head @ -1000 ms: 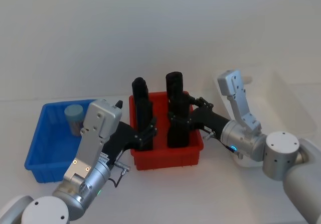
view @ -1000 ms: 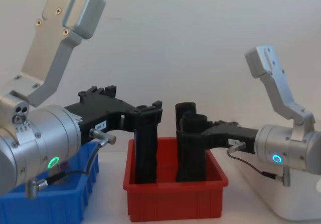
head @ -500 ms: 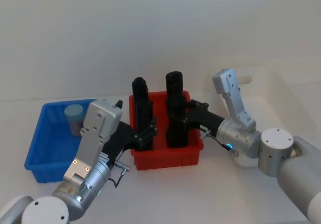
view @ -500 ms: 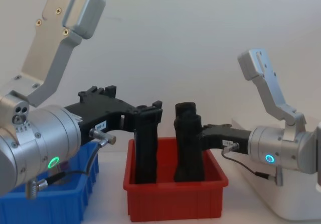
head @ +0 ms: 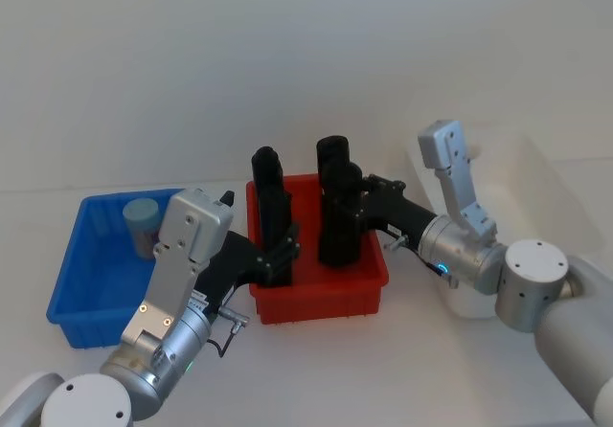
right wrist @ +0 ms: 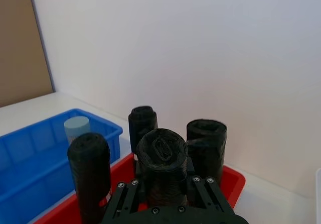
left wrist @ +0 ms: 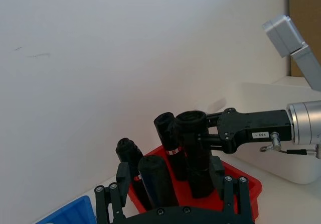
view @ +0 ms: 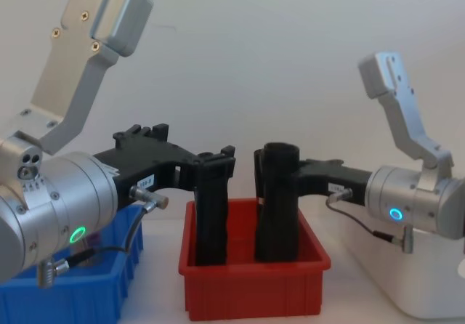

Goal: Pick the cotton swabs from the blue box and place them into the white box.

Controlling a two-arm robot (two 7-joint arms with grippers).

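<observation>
Shifted since half a second ago: right hand (head: pixel 342 206) up a little and back toward the far side of the red bin (head: pixel 321 298), its wrist housing now standing higher against the wall. Closed around one of the tall black cylinders (view: pixel 277 208), judging by the right wrist view, where the black top sits between its fingers (right wrist: pixel 131 196). Not a swab jar, so no gain yet for the task.

Left hand (head: pixel 282 252) unmoved, low over the near-left part of the red bin, fingers wide open.

Lone cotton swabs (head: pixel 142 224) jar, teal lid up, sitting in the far corner of the blue box (head: pixel 77 298), untouched, well apart from both hands. White box (head: pixel 536 173) waiting on the right of the table (head: pixel 402 370), behind the right arm.

In the way: the left arm itself, stretched beside the blue box, and the right hand busy with a black cylinder. Probably a release needed first, then a reach to the blue box.
</observation>
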